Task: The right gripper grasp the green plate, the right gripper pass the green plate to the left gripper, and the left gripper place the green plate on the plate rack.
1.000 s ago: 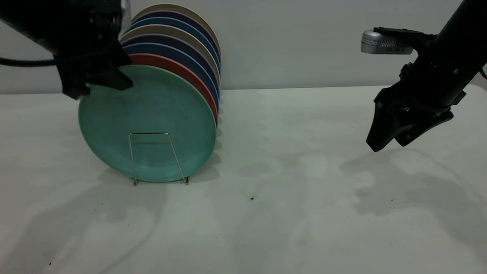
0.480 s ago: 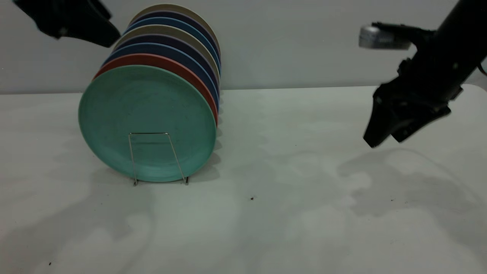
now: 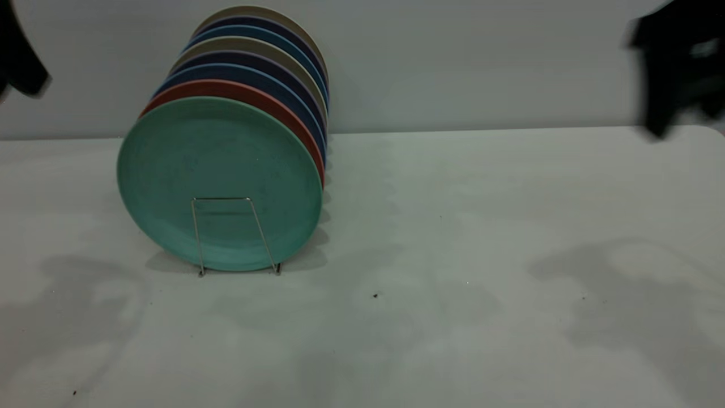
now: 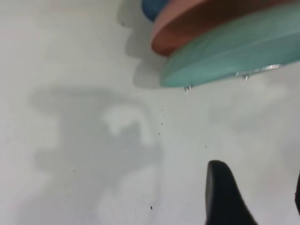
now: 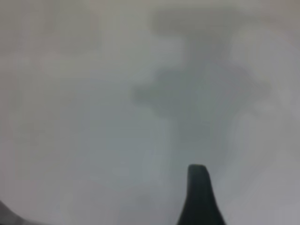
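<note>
The green plate (image 3: 218, 164) stands upright at the front of the row in the plate rack (image 3: 222, 198), behind the rack's front wire loop. It also shows edge-on in the left wrist view (image 4: 234, 51), with the rack's wire tips (image 4: 187, 87) under it. My left gripper (image 3: 20, 62) is high at the far left edge, clear of the plate, open and empty; its fingers (image 4: 225, 197) stand wide apart. My right gripper (image 3: 674, 73) is high at the far right, blurred and holding nothing; one finger (image 5: 198, 197) shows over bare table.
Behind the green plate stand a salmon-pink plate (image 3: 272, 105), several dark blue plates (image 3: 283, 85) and beige ones in the same rack. The white table (image 3: 453, 255) carries arm shadows and a few dark specks. A grey wall runs behind.
The left gripper let go of the green plate's top rim and drew up and away to the left. The right arm rose and moved right. The plate stays in the rack.
</note>
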`<state>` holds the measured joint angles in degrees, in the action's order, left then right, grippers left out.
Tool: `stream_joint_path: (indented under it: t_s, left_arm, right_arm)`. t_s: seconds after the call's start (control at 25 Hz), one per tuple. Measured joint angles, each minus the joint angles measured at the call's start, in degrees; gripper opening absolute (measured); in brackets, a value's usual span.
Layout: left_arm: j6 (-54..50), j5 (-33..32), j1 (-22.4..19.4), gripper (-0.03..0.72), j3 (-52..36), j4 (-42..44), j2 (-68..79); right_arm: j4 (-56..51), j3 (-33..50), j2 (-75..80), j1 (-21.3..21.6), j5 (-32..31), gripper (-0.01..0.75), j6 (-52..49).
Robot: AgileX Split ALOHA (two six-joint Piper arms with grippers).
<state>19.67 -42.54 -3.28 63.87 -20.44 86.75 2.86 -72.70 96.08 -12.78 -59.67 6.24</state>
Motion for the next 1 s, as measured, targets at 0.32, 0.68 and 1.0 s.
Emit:
stream_joint_path:
  t_s: [0.32,0.68,1.0]
  left_arm:
    - [-0.1,-3.3,0.0,0.433,-7.7,1.2,-19.1]
    - [-0.3,-7.4,0.0,0.484,-20.7,2.1,-43.9]
    - [-0.6,-8.8,0.0,0.484,-31.1,2.4,-62.0]
  right_arm:
    - [1.3,6.1,-21.9,0.0,-10.1,0.518,-4.5]
    - [-10.5,19.0,-52.8,0.0,-11.4,0.513,3.8]
    - [-11.0,33.6,-73.1,0.0,-10.1,0.513,6.6]
